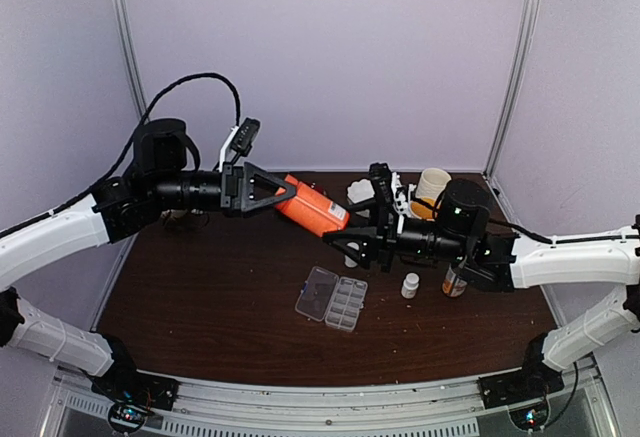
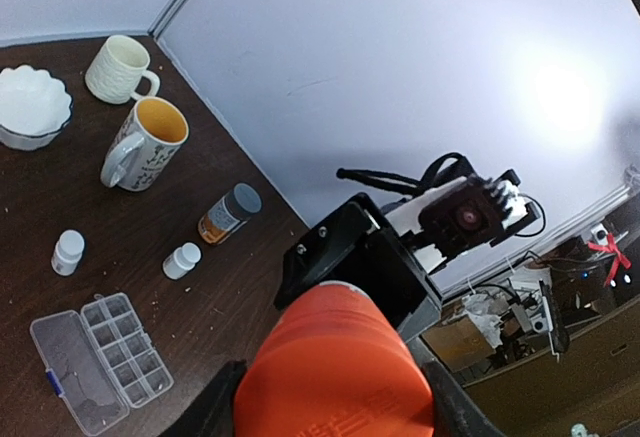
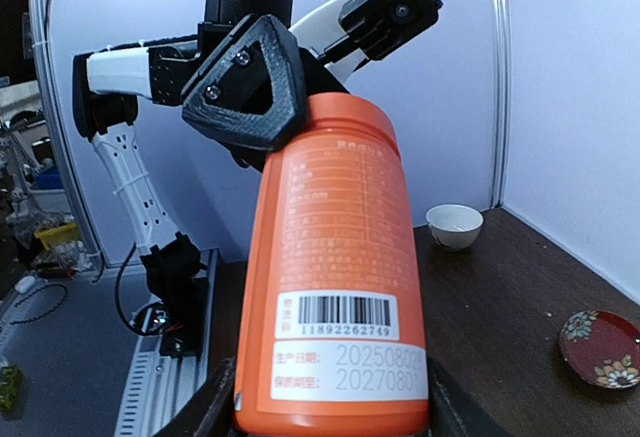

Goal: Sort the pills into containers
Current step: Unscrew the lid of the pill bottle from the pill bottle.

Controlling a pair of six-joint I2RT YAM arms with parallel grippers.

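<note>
Jaws of left gripper [image 1: 287, 195] and right gripper [image 1: 346, 229] are both clamped on orange bottle [image 1: 312, 207] at frame centre; pill box [image 1: 332, 298] is seen below.

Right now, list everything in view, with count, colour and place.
orange bottle: one, orange, in the air between both grippers
pill box: one, clear, lid open, mid-table
small bottles: two, white, on the table near the pill box
amber bottle: one, amber with a grey cap, beside the small bottles
mugs: two, cream, one yellow inside, towards the table's back corner
scalloped bowl: one, white, next to the mugs
small bowl: one, white, on the table by the wall
patterned dish: one, red, on the table by the wall
table: one, dark brown
left gripper: one, black, clamped on the orange bottle
right gripper: one, black, closed on the bottle's other end
</note>
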